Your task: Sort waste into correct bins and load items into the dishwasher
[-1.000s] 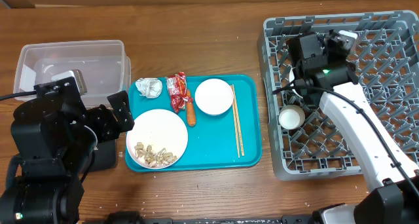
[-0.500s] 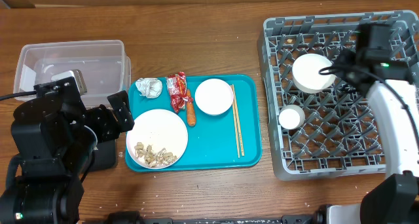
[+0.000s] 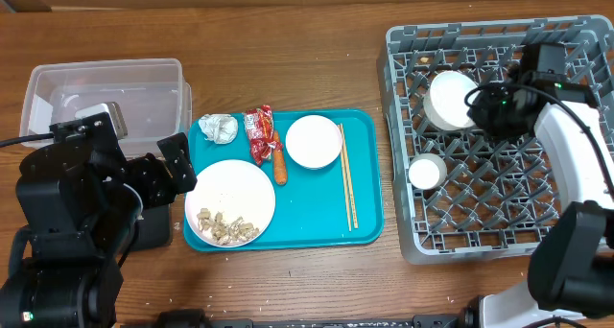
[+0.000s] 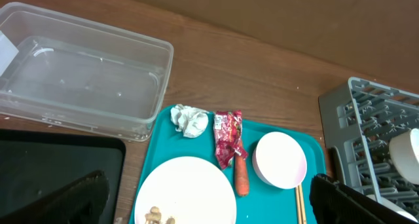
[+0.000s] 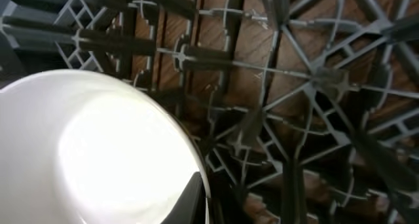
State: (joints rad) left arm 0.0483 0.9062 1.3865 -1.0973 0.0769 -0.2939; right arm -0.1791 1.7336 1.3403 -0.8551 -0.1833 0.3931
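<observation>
My right gripper (image 3: pixel 483 108) is over the grey dish rack (image 3: pixel 499 234), shut on the rim of a white bowl (image 3: pixel 449 99) that is tilted among the pegs; the bowl (image 5: pixel 85 152) fills the right wrist view's left. A small white cup (image 3: pixel 427 172) sits in the rack. My left gripper (image 4: pixel 209 207) is open and empty to the left of the white plate (image 3: pixel 230 196) with beige crumbs (image 3: pixel 225 227). The paper wad (image 3: pixel 218 128), red wrapper (image 3: pixel 258 131), carrot piece (image 3: pixel 279 165), pale pink bowl (image 3: pixel 314 141) and chopsticks (image 3: pixel 348 189) lie on the teal tray (image 3: pixel 369 222).
The clear tub (image 3: pixel 106 98) stands at the back left. The black tray (image 4: pixel 52 171) lies in front of it, mostly hidden under my left arm in the overhead view. Bare wood table lies between the teal tray and the rack.
My right arm came down to the white bowl. The bowl has since tipped a little toward the left. The left arm has not moved.
</observation>
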